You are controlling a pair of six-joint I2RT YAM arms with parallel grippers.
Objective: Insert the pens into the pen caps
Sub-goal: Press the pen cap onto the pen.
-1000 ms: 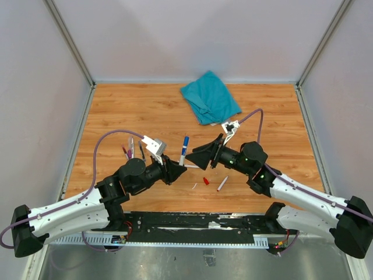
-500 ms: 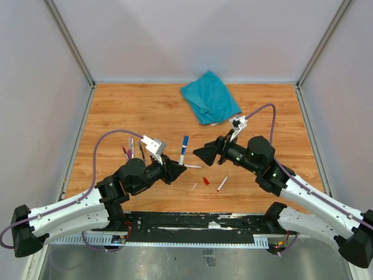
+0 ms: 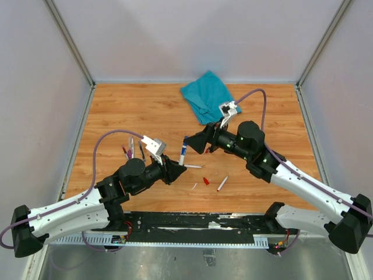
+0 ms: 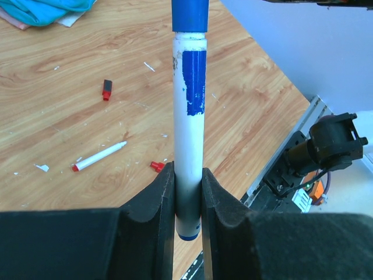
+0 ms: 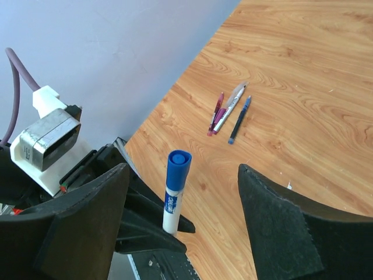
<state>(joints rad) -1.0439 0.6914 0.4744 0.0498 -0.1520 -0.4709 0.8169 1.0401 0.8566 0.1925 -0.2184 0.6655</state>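
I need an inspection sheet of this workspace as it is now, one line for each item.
Surface: wooden table, small white scraps near the middle.
Job's things: blue pen upright, blue cap on top; red-tipped pen and red cap loose; other pens at left.
Clutter: teal cloth at the far edge.
End effectors: left end effector shut on blue pen; right end effector open, near the cap.
Cables: purple cables, one on each arm.
Surroundings: grey walls.

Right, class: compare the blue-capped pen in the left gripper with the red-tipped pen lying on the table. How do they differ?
The blue-capped pen is clamped by its tail in the left gripper; the red-tipped pen lies loose on the table. The blue-capped pen wears its cap; the red-tipped pen's red tip is bare. Both have white barrels.
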